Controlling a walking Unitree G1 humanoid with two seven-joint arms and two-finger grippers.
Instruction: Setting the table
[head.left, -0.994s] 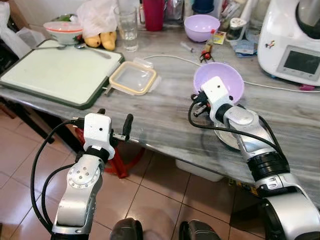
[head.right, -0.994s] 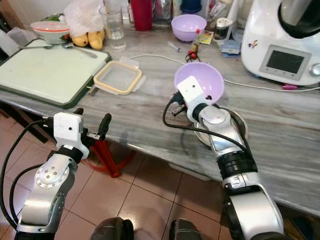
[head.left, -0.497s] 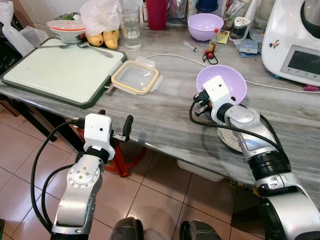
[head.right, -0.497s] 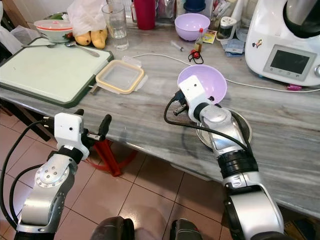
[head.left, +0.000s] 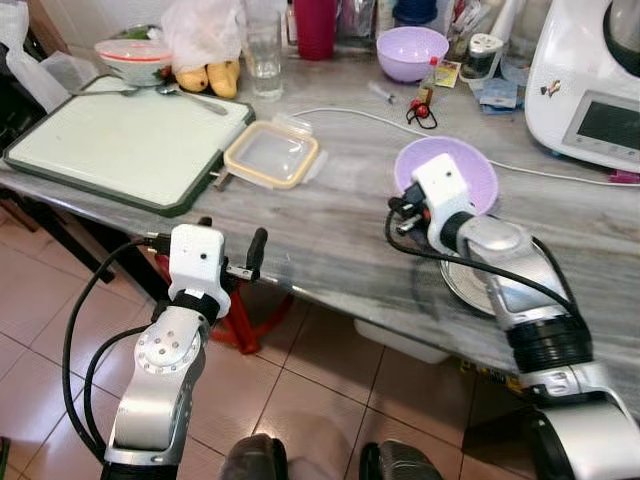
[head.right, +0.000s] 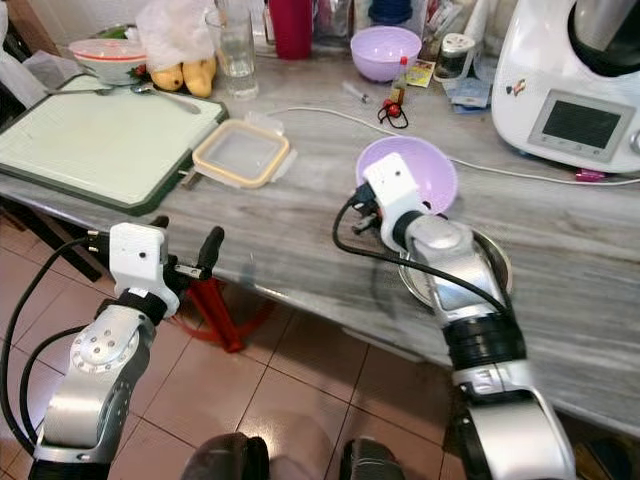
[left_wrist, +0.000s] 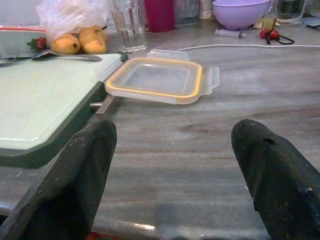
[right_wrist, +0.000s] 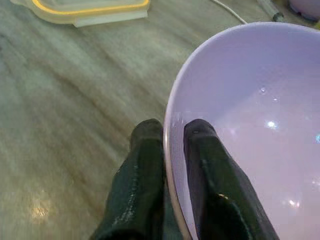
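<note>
Right end effector (right_wrist: 165, 150) clamped on purple bowl (right_wrist: 250, 125) rim, seemingly lifted; left end effector (left_wrist: 172, 145) spread apart.

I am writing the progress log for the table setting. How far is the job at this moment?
Done: nothing clearly placed yet. In hand: the right tool pinches the rim of the purple bowl over the table. Left: setting the bowl down; the left tool hangs open at the table edge, holding nothing.
</note>
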